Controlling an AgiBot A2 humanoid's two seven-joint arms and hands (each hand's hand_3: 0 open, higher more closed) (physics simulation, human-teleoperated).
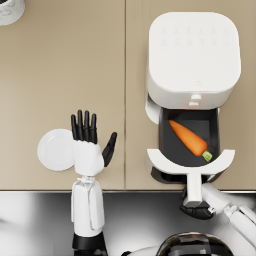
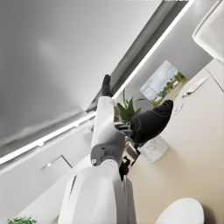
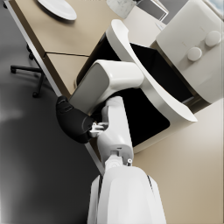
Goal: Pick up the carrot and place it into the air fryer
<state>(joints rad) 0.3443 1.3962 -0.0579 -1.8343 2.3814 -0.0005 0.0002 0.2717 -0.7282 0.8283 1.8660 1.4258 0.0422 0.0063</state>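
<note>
Carrot (image 1: 189,139) lying in the open fryer (image 1: 192,55) drawer (image 1: 190,150).

The right hand (image 1: 198,211) is gripping the drawer handle (image 1: 194,189) (fingers wrapping around it), while the left hand (image 1: 90,142) is hovering over the counter (image 1: 65,75) beside a white plate (image 1: 54,149), fingers spread and holding nothing.

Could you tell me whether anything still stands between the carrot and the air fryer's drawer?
Nothing visible does. The carrot already lies inside the open drawer of the air fryer. The right hand grips the drawer handle; the left hand is open beside the white plate.
</note>
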